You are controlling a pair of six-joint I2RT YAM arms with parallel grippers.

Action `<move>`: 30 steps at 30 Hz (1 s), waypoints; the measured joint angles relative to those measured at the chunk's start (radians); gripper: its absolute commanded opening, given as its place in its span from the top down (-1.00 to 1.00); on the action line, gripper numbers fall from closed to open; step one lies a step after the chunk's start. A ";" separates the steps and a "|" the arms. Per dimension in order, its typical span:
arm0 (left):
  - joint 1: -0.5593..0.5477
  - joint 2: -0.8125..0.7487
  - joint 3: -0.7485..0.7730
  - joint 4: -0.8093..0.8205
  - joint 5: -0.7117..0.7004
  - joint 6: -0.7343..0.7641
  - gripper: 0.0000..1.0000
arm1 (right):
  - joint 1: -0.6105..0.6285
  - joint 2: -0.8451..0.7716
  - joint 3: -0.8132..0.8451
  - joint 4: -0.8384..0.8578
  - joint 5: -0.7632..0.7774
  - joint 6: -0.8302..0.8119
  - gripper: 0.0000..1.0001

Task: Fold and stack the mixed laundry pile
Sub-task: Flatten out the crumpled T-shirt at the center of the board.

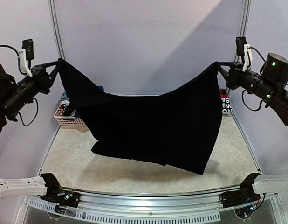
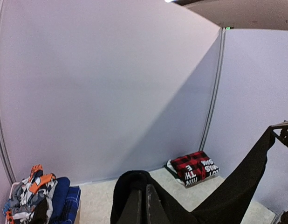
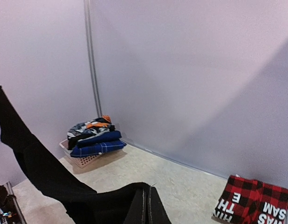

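Observation:
A large black cloth hangs spread in the air between both arms, sagging in the middle, its lower edge just above the table. My left gripper (image 1: 58, 63) is shut on the upper left corner; in the left wrist view its fingers (image 2: 143, 192) pinch the black fabric (image 2: 228, 196). At the upper right corner my right gripper (image 1: 218, 66) is shut on the cloth, seen close up (image 3: 146, 191). The rest of the mixed laundry pile (image 3: 93, 135), blue plaid and grey-white-orange pieces, sits in the basket at the back left, partly hidden in the top view (image 1: 65, 103).
The pale lattice basket (image 1: 69, 122) stands in the back left corner. A folded red-and-black plaid piece with white lettering (image 2: 194, 167) lies in the back right corner (image 1: 224, 103). White walls close in the back and sides. The beige table (image 1: 134, 175) runs beneath the cloth.

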 measured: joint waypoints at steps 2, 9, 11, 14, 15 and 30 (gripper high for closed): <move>0.000 0.002 0.058 -0.003 0.021 0.011 1.00 | 0.000 -0.004 0.064 -0.022 -0.068 -0.014 1.00; 0.000 0.051 0.286 -0.068 0.092 0.066 1.00 | 0.000 0.000 0.292 -0.129 -0.215 -0.052 1.00; 0.000 0.084 0.389 -0.089 0.124 0.076 1.00 | 0.000 0.006 0.373 -0.157 -0.246 -0.052 1.00; 0.000 0.129 0.538 -0.113 0.190 0.084 1.00 | 0.000 0.015 0.485 -0.188 -0.282 -0.048 1.00; 0.000 0.144 0.589 -0.124 0.215 0.085 1.00 | 0.000 0.017 0.513 -0.200 -0.286 -0.047 1.00; 0.000 0.436 1.081 -0.216 0.313 0.112 1.00 | 0.000 0.089 0.728 -0.299 -0.111 0.001 1.00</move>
